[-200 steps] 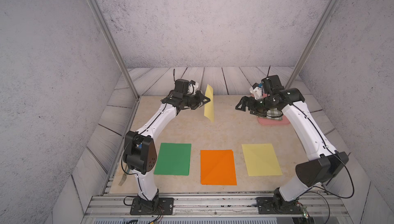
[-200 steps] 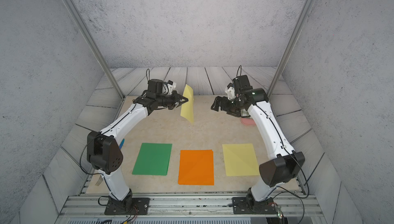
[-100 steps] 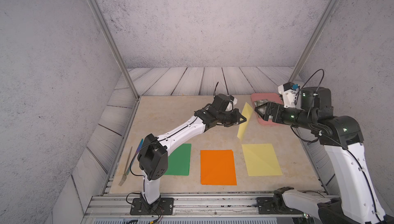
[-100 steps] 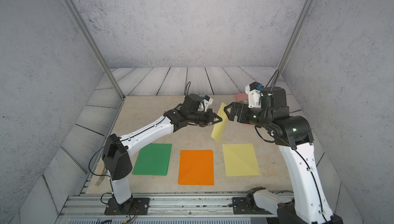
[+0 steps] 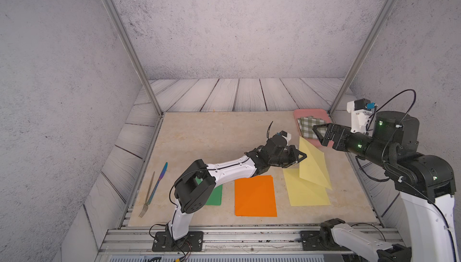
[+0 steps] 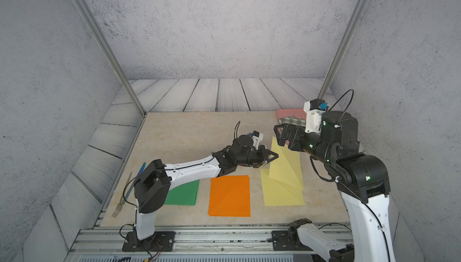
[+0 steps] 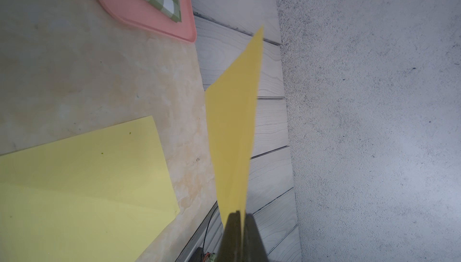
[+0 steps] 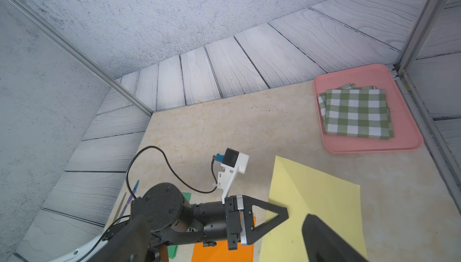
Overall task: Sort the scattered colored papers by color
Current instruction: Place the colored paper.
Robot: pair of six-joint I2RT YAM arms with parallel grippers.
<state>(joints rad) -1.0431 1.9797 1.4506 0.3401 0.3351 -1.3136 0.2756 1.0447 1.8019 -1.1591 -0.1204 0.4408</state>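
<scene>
Pale yellow paper (image 5: pixel 313 166) up in my left jaws
They're clamped on its edge, sheet tilted above the flat yellow paper (image 5: pixel 304 196) at 4 o'clock on the bench (image 5: pixel 212 136); my right jaws sit wide apart.

Place: robot lab test cell, dressed as a tabletop.
Walls: grey textured panels (image 5: pixel 224 23) framed by aluminium posts (image 5: pixel 125 43).
Mounting: arm bases (image 5: pixel 177 240) bolted to an aluminium rail (image 5: pixel 249 238).
Surface: beige marble-look board (image 5: pixel 212 136), plank-print surround (image 5: pixel 237 93).
</scene>
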